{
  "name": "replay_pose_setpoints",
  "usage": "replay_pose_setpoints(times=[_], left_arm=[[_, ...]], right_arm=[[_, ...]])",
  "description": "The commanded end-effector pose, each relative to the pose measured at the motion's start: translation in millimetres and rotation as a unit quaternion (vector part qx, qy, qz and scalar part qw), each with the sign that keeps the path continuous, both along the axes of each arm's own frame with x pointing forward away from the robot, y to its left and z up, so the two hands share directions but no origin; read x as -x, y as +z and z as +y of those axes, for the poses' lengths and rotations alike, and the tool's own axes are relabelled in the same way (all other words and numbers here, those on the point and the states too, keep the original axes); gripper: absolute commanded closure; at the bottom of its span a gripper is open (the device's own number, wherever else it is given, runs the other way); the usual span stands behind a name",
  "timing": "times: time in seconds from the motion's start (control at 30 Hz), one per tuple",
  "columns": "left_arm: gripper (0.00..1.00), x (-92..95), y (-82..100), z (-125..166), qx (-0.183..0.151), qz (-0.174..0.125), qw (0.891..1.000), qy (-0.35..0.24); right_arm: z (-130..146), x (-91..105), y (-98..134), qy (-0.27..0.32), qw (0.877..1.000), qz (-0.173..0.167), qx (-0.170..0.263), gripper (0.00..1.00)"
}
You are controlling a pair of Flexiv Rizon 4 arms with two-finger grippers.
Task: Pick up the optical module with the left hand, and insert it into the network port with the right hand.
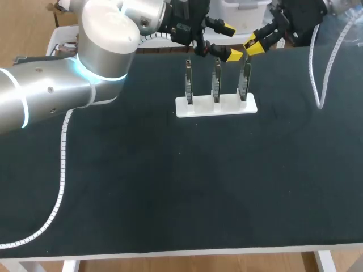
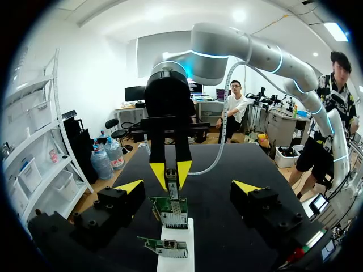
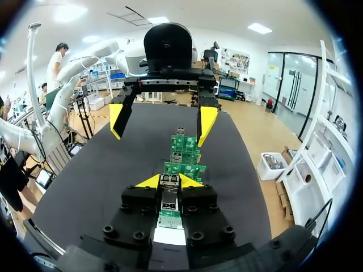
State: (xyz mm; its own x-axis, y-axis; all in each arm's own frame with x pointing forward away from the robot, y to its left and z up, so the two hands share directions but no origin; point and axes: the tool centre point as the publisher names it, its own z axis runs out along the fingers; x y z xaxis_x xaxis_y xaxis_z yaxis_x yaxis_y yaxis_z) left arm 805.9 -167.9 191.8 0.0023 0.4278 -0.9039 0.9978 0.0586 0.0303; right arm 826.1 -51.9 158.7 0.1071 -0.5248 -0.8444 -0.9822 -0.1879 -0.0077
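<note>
The right claw (image 3: 169, 182) is pinched narrow on the optical module (image 3: 169, 198), atop the rightmost board (image 1: 245, 84) in the white stand (image 1: 195, 107) on the bench's (image 1: 170, 187) far side. The left claw (image 1: 230, 40) hangs wide and empty just to its left. Best to push straight along the port, untilted, releasing only once seated.

The head camera looks down from above and behind over the whole table (image 1: 170, 187), while the two wrist cameras sit low and close at opposite ends of the white stand (image 1: 215, 106) (facing each other), which all three views share.
</note>
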Motion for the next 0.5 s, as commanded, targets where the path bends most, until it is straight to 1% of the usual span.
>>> replay_pose_setpoints(times=[0.03, 0.33, 0.5], left_arm=[[0.00, 0.1, -0.1, 0.0, 0.000, -0.001, 1.000, 0.000], [0.00, 0.1, -0.1, 0.0, 0.000, -0.001, 1.000, 0.000], [0.00, 0.1, -0.1, 0.0, 0.000, -0.001, 1.000, 0.000]], right_arm=[[-0.2, -8.9, -1.5, 0.067, 0.997, 0.044, 0.007, 1.00], [0.6, -8.7, -2.1, 0.067, 0.997, 0.046, 0.006, 1.00], [1.4, -7.2, -2.3, 0.073, 0.996, 0.044, 0.014, 1.00]])
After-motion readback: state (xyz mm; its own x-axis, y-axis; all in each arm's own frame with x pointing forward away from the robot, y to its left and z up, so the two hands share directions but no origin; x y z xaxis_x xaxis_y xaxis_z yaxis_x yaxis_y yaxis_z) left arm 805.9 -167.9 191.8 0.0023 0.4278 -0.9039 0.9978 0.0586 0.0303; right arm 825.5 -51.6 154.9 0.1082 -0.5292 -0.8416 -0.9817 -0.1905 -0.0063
